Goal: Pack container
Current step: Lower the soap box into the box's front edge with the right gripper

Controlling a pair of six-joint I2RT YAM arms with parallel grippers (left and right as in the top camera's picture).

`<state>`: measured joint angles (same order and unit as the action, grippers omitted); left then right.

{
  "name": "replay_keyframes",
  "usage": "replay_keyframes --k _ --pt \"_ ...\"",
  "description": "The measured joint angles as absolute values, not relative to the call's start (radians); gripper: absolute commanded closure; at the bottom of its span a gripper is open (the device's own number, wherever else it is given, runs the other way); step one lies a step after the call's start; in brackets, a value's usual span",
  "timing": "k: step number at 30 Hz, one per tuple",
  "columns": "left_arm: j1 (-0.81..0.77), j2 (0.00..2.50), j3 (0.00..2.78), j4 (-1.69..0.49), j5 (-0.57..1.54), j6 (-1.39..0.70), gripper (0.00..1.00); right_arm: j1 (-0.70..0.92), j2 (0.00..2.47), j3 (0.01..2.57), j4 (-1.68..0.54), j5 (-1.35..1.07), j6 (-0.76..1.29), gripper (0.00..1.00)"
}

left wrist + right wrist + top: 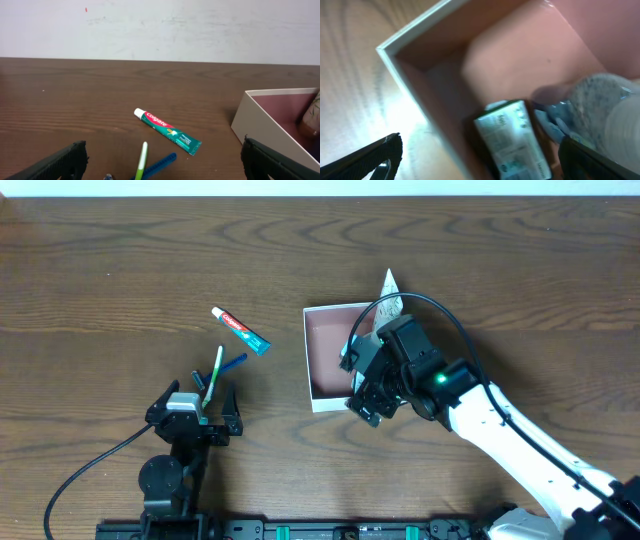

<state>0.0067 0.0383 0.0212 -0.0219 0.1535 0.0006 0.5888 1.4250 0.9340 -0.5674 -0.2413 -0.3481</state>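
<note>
Dark wood-grain table (100, 280) fills the overhead view, and the left wrist camera shows us the plain white wall (200, 25) behind it. We find the container (328, 350), a shallow square cardboard box with a white rim and outer walls and a pinkish-brown inside, right of the table's middle. Its right half is hidden from above by the right arm.

The right gripper (360, 385) hangs over the near part of the box with its jaws spread wide and nothing between them. What lies under it we see only from the right wrist. One thing is a green-and-white printed packet (512, 142), its text too blurred to read. Beside it is a grey speckled item (592, 97) in clear wrapping, cut off at the frame edge, which we cannot identify. A white pointed tip (389, 282) sticks out past the far wall of the box in the overhead view; we cannot tell what it belongs to.

Left of the container and apart from it lies a Colgate toothpaste tube (241, 330); we can read the brand from the left wrist. The left gripper (197, 395) also stands wide open and empty. Close to it lie a green-and-white toothbrush (213, 375) and a slim blue item (232, 364). Their lower ends are cut off in the left wrist view, and we cannot tell whether they touch.
</note>
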Motion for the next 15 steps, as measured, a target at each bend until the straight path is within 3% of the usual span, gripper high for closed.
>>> replay_keyframes --k 15 --pt "0.007 0.038 0.021 -0.022 0.154 0.001 0.02 0.683 1.285 1.012 -0.684 -0.307 -0.305 0.01"
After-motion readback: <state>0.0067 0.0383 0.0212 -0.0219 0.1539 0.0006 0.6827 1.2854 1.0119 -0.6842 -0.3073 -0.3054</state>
